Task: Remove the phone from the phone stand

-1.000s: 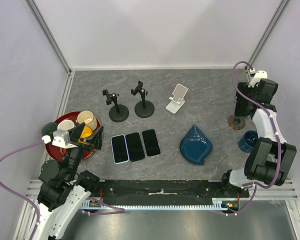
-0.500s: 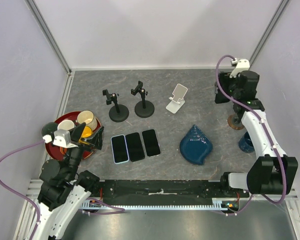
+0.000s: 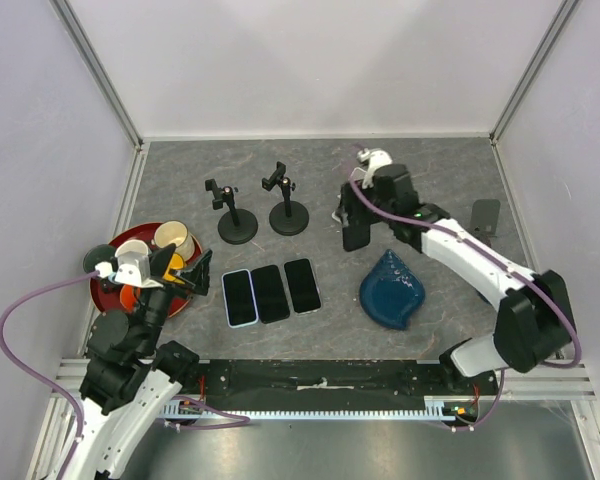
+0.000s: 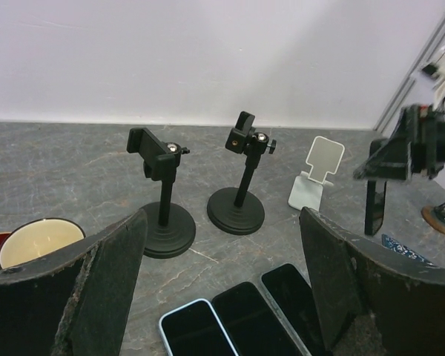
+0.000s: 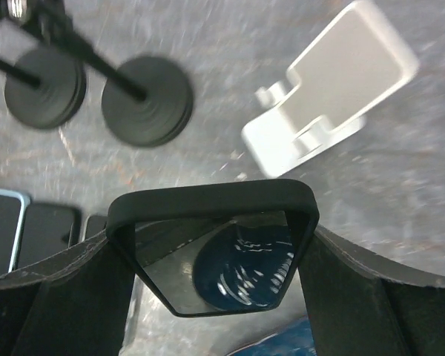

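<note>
**A:** Where is the phone?

**B:** It is clamped in the right end effector (image 3: 358, 224), with the jaws closed on its two long edges. The phone (image 4: 374, 206) hangs upright above the worktop (image 3: 430, 170). In the left wrist view it is just to the right of the white phone stand (image 4: 317, 180) and apart from it.

**A:** Can you see the stand from above?

**B:** Barely. The right arm lies across it in the top view, and only a white sliver shows beside the wrist. The right wrist camera shows it better, though blurred, beyond the phone's upper edge.

**A:** And the phone's face?

**B:** It is glossy and mirrors the blue shell dish (image 3: 392, 290). I cannot tell how the pads meet the case, because the phone itself hides that.

**A:** The left side?

**B:** The left end effector (image 4: 222, 222) is spread wide and grips nothing. It sits over the red tray (image 3: 128, 234) at the worktop's left. Its own fingers block the bottom corners of its view, and only part of one cream cup (image 4: 33, 241) shows there.

**A:** Anything else?

**B:** A pair of black clamp stands (image 3: 238, 225) stands left of the white one. Three dark phones (image 3: 271, 292) lie flat in a row in front of them, the leftmost in a pale case. A dark flat thing (image 3: 485, 217) near the right wall is too small to identify.
</note>
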Tool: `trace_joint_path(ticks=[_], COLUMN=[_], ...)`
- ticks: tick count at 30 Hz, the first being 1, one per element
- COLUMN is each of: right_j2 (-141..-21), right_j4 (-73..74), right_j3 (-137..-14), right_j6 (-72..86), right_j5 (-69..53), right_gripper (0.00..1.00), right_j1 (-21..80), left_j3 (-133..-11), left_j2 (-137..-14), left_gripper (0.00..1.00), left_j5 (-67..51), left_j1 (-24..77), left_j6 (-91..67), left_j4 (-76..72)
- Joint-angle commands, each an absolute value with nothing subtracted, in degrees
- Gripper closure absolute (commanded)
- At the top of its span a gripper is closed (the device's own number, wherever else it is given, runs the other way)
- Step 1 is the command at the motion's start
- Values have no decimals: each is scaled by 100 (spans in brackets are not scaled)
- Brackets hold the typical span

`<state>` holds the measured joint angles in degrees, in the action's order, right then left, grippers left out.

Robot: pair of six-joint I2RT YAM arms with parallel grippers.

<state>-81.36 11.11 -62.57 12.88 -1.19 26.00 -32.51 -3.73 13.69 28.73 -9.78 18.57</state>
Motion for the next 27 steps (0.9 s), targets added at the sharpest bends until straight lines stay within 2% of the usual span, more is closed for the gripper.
trace_joint_path(ticks=[1, 17, 23, 26, 27], right_j2=[-8507, -9808, -10072, -10213, -10248], right_j4=[1256, 1863, 1925, 1916, 1916], right_j3=[-6371, -6407, -6311, -6311, -6302], right_j6=[1854, 2601, 2715, 2751, 2786], right_j5=[351, 334, 422, 641, 763], right_gripper=[69, 66, 59, 53, 49], right_j1=[3163, 3990, 4183, 4315, 4350], left_j3=[-3199, -3155, -3155, -3147, -3155], left_j2=[-422, -510, -545, -571, -580], left_gripper=[11, 11, 11, 11, 11], left_j5=[1652, 1881, 1890, 1907, 1907], left_j1=[2883, 2874, 2874, 2874, 2874], left_j6=[-1002, -940, -940, -940, -932], left_j4=[1626, 1600, 1591, 1591, 1591])
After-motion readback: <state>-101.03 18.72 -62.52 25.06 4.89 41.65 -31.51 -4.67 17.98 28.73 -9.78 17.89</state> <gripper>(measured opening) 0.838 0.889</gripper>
